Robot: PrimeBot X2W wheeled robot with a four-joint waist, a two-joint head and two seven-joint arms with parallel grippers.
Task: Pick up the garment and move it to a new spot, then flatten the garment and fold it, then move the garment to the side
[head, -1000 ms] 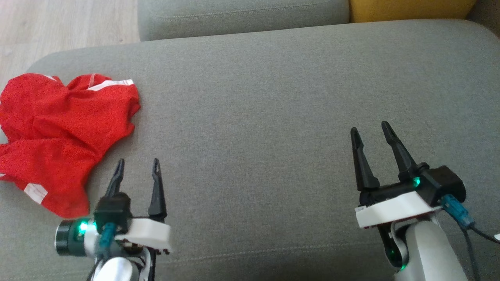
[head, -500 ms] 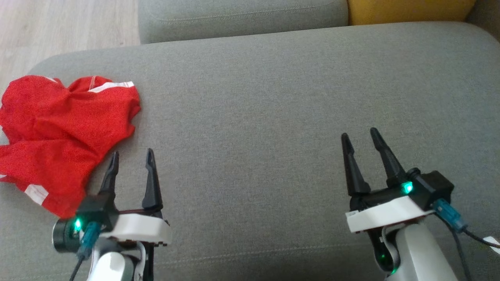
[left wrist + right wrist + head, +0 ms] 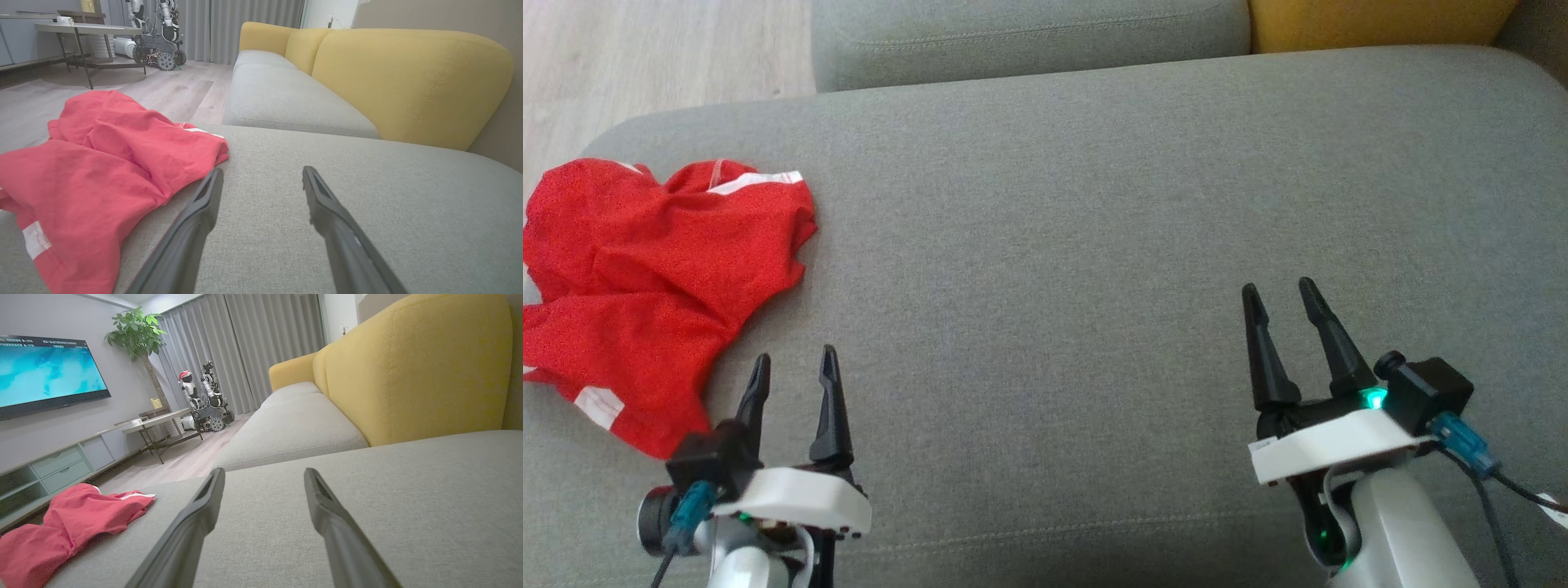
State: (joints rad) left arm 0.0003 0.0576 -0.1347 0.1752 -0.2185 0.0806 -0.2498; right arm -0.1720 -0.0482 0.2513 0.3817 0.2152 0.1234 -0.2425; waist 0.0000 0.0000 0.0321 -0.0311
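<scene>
Fabric of the red garment point(image 3: 654, 294) lay crumpled in a loose heap at the left edge of the grey seat cushion point(image 3: 1094, 204), reaching toward its far left corner. White trim showed along the heap's far side and on its near fold.

Just beside the heap's near end, close to the cushion's front edge, the left gripper point(image 3: 795, 353) hung with its two dark fingers spread apart and nothing between them. The tips pointed toward the far edge, and in the head view they stood clear of the cloth. The right gripper point(image 3: 1277, 285) was well apart from the garment, over the right part of the cushion near the front edge. Its fingers were likewise parted and empty.

Beyond the far edge sat a second cushion point(image 3: 1029, 33) of the same grey, and a yellow backrest point(image 3: 1372, 20) rose past the far right corner. Pale wooden floor point(image 3: 645, 49) lay off the far left corner. Farther out in the room stood a table point(image 3: 81, 29), another wheeled robot point(image 3: 204, 396) before grey curtains point(image 3: 253, 343), a lit television point(image 3: 45, 371) on the wall and a leafy plant point(image 3: 137, 332).
</scene>
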